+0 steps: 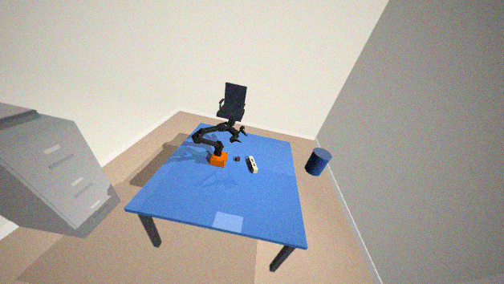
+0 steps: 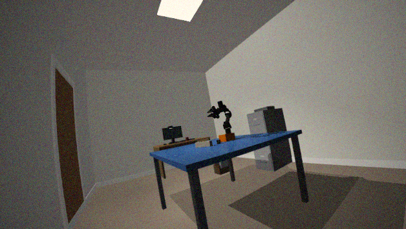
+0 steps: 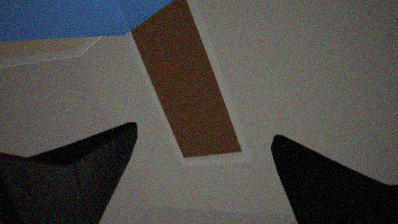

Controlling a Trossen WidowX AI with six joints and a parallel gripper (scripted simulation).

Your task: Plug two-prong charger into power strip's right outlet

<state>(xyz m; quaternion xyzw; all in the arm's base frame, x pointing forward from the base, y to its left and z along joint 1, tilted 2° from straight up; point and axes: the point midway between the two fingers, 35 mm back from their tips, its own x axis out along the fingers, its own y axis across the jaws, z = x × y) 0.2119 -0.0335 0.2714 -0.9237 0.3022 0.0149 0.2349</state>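
The charger (image 1: 237,159) (image 2: 218,141) is a small dark block on the blue table (image 1: 261,200) (image 2: 194,156), between the orange arm base and the power strip. Its prongs are too small to make out. The power strip (image 1: 252,164) (image 2: 203,144) is a white bar with dark outlet marks on top in the top view; which outlet is which cannot be told there. My gripper (image 1: 243,137) (image 2: 208,114) (image 3: 206,136) is open and empty, raised high above the table and away from the charger. The wrist view shows neither charger nor strip.
The orange base (image 1: 218,160) (image 2: 226,137) stands close beside the charger. An office chair (image 1: 234,100) is behind the table. A blue bin (image 1: 318,161) and a grey cabinet (image 1: 60,160) (image 2: 278,139) stand on the floor. A brown door (image 2: 66,145) (image 3: 185,80) is in the wall.
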